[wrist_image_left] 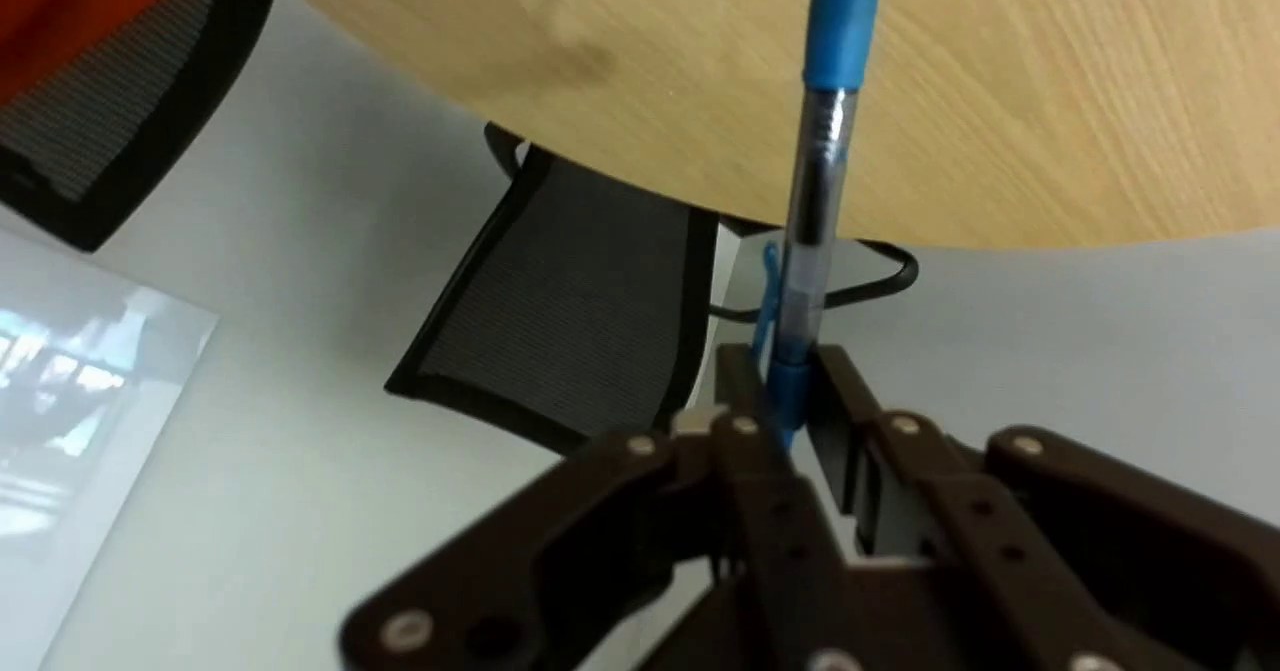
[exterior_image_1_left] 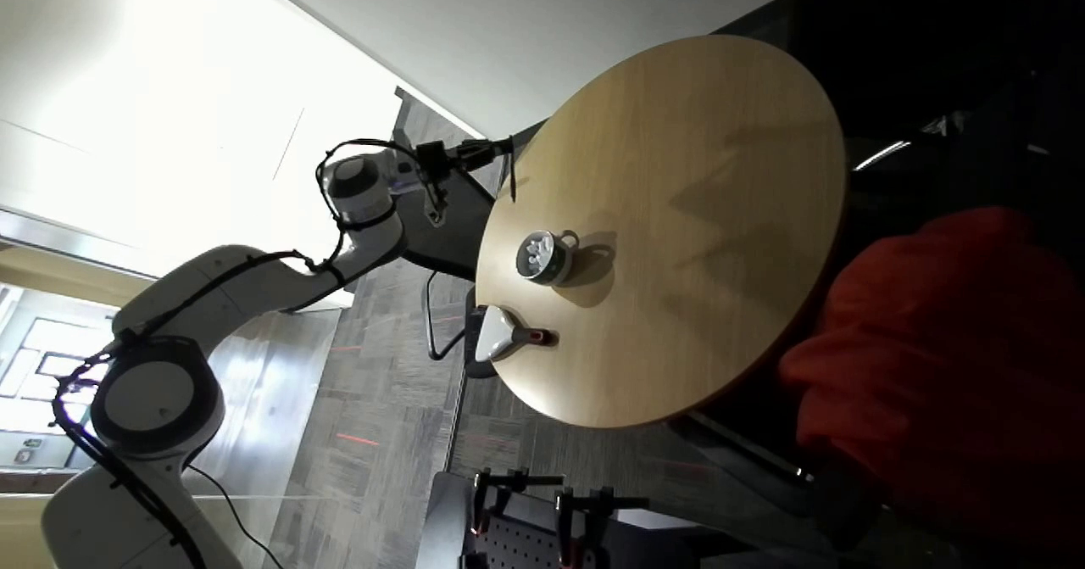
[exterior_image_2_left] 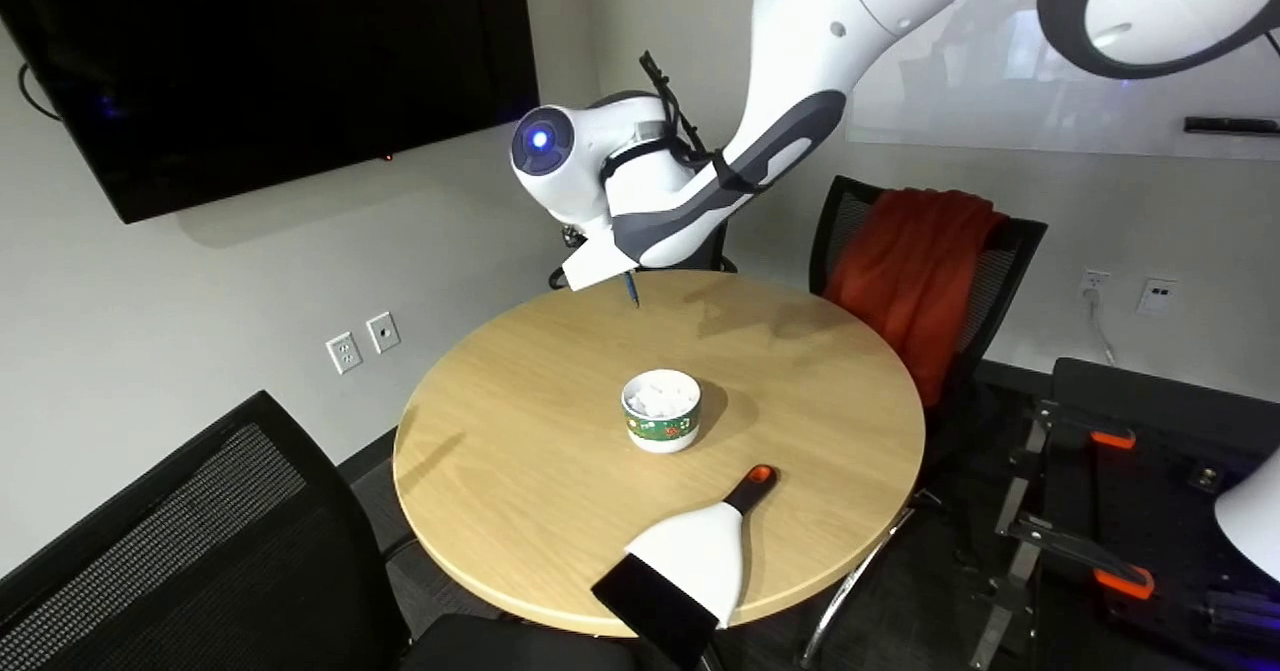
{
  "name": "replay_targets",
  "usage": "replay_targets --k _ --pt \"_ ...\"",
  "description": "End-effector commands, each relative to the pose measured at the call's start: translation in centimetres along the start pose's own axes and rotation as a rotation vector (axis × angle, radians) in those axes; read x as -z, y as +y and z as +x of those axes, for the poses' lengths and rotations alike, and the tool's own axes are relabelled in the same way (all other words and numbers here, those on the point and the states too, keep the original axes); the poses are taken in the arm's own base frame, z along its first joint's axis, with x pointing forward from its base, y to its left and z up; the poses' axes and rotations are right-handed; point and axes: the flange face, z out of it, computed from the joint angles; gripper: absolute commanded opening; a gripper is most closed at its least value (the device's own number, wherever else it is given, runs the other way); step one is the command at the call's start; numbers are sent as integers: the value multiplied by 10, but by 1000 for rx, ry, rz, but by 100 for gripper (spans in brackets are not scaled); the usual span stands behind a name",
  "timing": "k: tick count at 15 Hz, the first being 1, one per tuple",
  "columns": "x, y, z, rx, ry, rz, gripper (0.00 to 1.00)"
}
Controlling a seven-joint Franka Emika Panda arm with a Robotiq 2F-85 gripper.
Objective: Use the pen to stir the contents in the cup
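Observation:
My gripper is shut on the blue pen near one end, as the wrist view shows. The pen has a clear barrel and points away from the fingertips. In an exterior view the gripper is over the table's edge, with the pen looking dark and thin. In an exterior view the pen's lower end shows below the arm, which hides the gripper. The cup is white with a green band, stands upright and holds white pieces. The cup is apart from the pen and is not in the wrist view.
The round wooden table bears a white tool with a dark handle, which also shows in an exterior view. Black chairs stand around the table, one with a red cloth. A wall runs alongside.

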Motion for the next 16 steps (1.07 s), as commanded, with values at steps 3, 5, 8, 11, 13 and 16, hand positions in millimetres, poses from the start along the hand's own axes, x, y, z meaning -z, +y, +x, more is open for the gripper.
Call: replay_targets --k 3,5,8,11,13,16 --pt "37 13 -32 98 105 -65 4" --pt "32 -5 -37 98 111 -63 17" --pt "32 2 -34 101 109 -64 4" --pt "47 -7 -64 142 170 -17 4" --pt "58 -10 -89 141 234 12 4" --pt "77 -6 -130 123 323 9 4"
